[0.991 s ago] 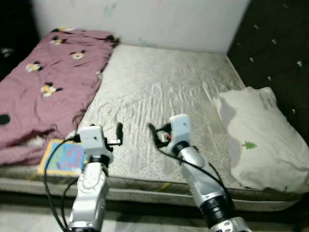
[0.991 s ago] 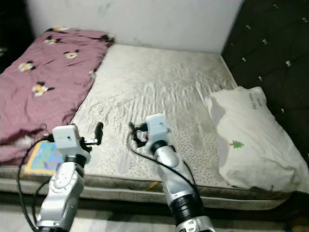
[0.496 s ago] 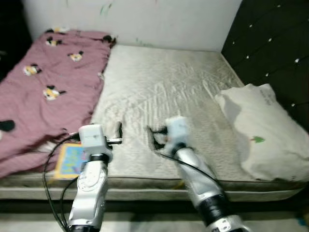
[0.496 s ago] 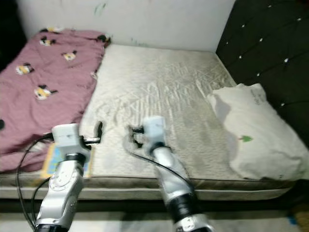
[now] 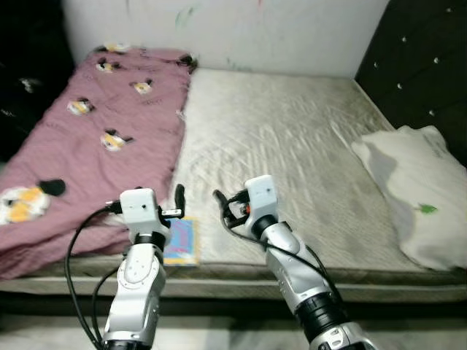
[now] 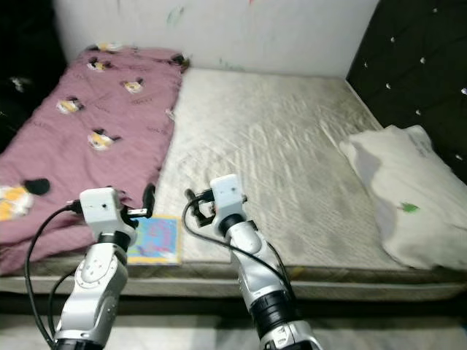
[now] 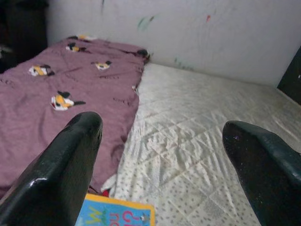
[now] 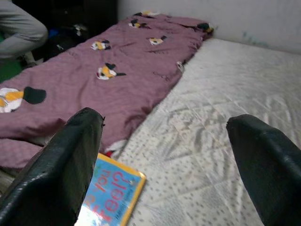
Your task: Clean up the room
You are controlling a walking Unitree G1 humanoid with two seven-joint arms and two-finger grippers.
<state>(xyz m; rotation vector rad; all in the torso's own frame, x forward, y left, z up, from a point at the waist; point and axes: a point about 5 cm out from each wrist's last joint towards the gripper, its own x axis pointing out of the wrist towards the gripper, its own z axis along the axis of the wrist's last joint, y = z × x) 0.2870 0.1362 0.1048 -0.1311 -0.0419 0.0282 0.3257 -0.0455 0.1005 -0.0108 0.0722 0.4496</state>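
Colourful children's book (image 5: 179, 241) with a yellow border lies flat at the front edge of the bare, quilted cream mattress (image 5: 292, 153), just beside the lower hem of the mauve blanket printed with cartoon mice (image 5: 87, 138). In the left eye view that blanket covers the left side of the mattress up to the back edge, where a pale scuffed wall (image 5: 241, 33) rises. A white pillow with a small green tree print (image 5: 419, 193) rests at the right edge against the black tufted headboard (image 5: 430, 65). The left gripper (image 5: 179, 198) hovers above the front edge, over the book, and the right gripper (image 5: 223, 212) hovers just beside it, nearer the middle of the front edge.

In the right eye view the book (image 6: 155, 238) shows between the two silver arms, partly behind the left one.

In the left wrist view the left gripper's black fingers (image 7: 66, 174) stand wide apart and hold nothing; the book's top corner (image 7: 117, 214) peeks between them, with blanket and mattress beyond.

In the right wrist view the right gripper's fingers (image 8: 66, 169) are likewise spread wide and empty, the book (image 8: 110, 193) lying on the mattress beside one finger. A person's grey sleeve (image 8: 21, 30) shows past the blanket's far side.
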